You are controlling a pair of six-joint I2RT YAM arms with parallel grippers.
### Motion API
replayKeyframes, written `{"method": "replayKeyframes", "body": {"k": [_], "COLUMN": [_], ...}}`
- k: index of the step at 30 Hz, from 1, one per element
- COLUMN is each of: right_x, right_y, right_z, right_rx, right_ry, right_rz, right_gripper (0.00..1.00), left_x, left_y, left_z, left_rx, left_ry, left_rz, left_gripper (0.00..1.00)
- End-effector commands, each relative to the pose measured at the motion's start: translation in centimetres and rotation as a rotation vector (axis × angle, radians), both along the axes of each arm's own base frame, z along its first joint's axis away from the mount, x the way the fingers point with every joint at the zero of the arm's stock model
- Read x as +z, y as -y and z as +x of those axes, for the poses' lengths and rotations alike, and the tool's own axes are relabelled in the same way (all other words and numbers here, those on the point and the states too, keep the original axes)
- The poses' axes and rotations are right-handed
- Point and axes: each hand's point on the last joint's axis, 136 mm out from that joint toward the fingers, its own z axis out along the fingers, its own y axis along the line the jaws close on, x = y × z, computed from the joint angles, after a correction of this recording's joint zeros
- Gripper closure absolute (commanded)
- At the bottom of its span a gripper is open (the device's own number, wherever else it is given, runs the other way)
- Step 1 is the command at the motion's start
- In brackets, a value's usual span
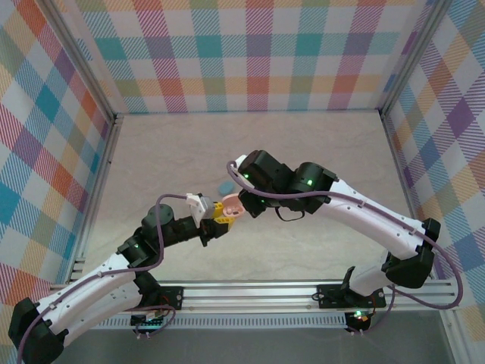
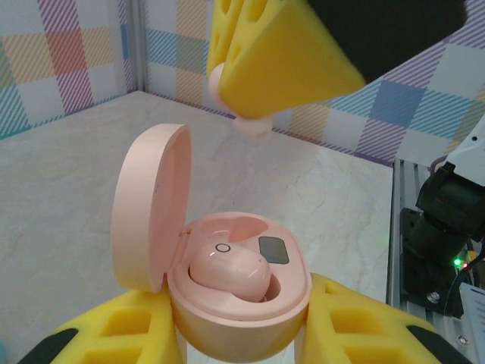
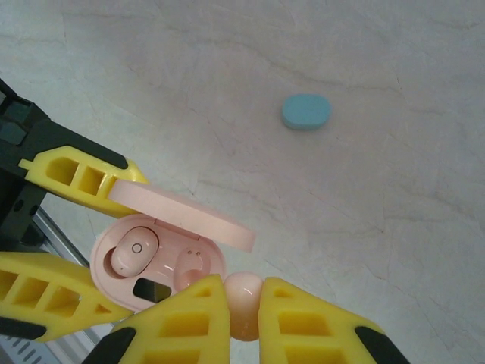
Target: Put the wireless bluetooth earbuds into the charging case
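Second-earbud step. Left gripper [image 1: 225, 210] clamped on open pink case [image 2: 151, 205]; seated earbud [image 2: 227, 273] inside. Right gripper [image 3: 244, 305] pinches other earbud [image 2: 254, 126] just above case. Next: align over empty socket [image 3: 193, 262], lower, release.

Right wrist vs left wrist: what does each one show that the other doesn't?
Right wrist adds: a closed blue case lying on the table. Left wrist adds: plaid walls. Shared: the open pink case gripped by the left pincer, a seated pink earbud inside, and a second pink earbud held in the right pincer above it.
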Motion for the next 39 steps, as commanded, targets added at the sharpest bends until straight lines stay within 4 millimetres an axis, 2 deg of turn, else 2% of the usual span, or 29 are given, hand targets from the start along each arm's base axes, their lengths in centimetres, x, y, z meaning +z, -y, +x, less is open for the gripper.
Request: {"method": "replayKeyframes", "body": {"k": [1, 9, 15, 23, 39], "right_x": [-0.3, -1.4, -2.1, -2.4, -2.7], "right_y": [-0.8, -1.9, -1.7, -2.4, -2.7], "right_z": [0.2, -0.4, -0.9, -2.1, -2.7], "right_rx": [0.026, 0.061, 0.069, 0.099, 0.113], "right_ry": [0.030, 0.002, -0.006, -0.011, -0.034], "right_rz": [-0.014, -0.026, -0.045, -0.042, -0.036], "right_gripper": [0.87, 0.87, 0.87, 0.88, 0.85], "left_x": [2.7, 2.7, 2.9, 3.1, 3.1], "left_y": [0.2, 0.1, -0.2, -0.4, -0.3], "left_z": [-0.5, -0.5, -0.6, -0.3, -0.1], "left_rx": [-0.022, -0.021, -0.007, 0.017, 0.018], "left_ry": [0.058, 0.051, 0.056, 0.048, 0.045], "left_rz": [-0.075, -0.085, -0.089, -0.113, -0.118], "left_gripper": [0.81, 0.81, 0.81, 0.81, 0.81]}}
